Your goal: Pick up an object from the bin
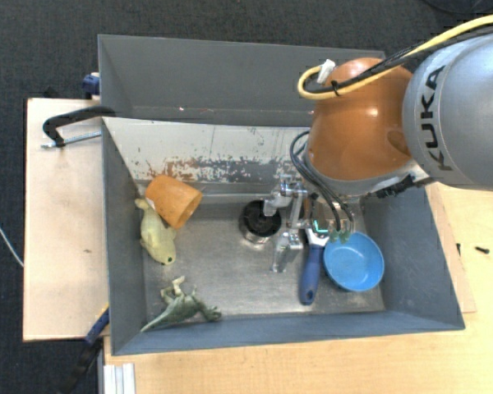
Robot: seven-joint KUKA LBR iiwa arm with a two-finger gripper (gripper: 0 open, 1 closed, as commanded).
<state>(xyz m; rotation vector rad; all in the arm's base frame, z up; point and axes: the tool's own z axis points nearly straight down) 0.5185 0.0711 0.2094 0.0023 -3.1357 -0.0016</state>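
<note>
Six loose things lie in the grey bin (122,253), some close together, but there is no heap to fight through. The jaws hang low over the middle of the floor, right of centre in the frame, and look spread, one metal finger toward the upper side and one toward the lower, with nothing pinched between them. A small black round piece (255,218) sits just to their left, touching or nearly so, and a blue-handled tool (353,261) lies just to their right, its handle running down toward the lower edge beside a separate light blue bowl. Either could be the pick; which one is meant cannot be told. An orange cup (174,200) on its side, a pale yellow-green toy (158,238) and a green dinosaur (181,309) lie close together at the left. For a clean grasp, the jaws should probably be centred on one thing alone before closing: the tool's slim handle looks the safer hold, taken across its width, while the black piece looks low and may slide away. Lift straight up.
</note>
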